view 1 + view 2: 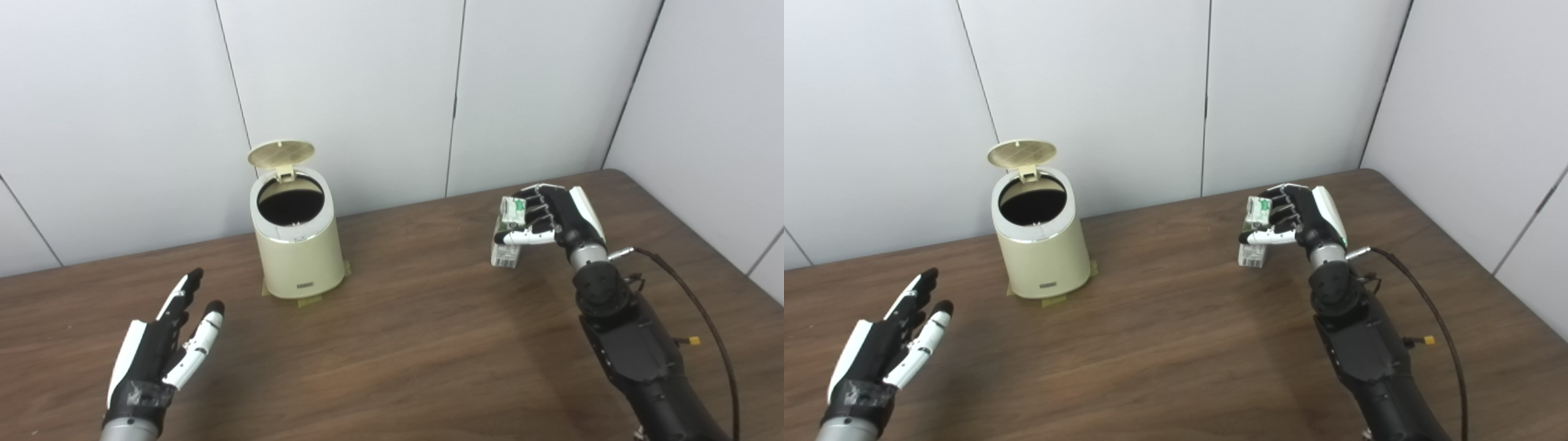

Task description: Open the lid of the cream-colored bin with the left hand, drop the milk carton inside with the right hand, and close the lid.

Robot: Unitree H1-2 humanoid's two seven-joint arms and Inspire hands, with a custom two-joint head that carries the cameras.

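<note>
The cream-colored bin (300, 251) stands on the wooden table at the back left. Its round lid (281, 154) is tipped up and back, and the dark opening shows. A small white and green milk carton (507, 236) stands upright at the back right, its base on the table. My right hand (551, 220) is shut on the milk carton, fingers curled over its top and thumb across its front. My left hand (168, 346) hovers low at the front left, open and holding nothing, well short of the bin.
Tape patches (309, 301) show under the bin's base. Grey wall panels (367, 92) close off the back and right sides of the table (398, 343). A cable (704, 306) loops beside my right forearm.
</note>
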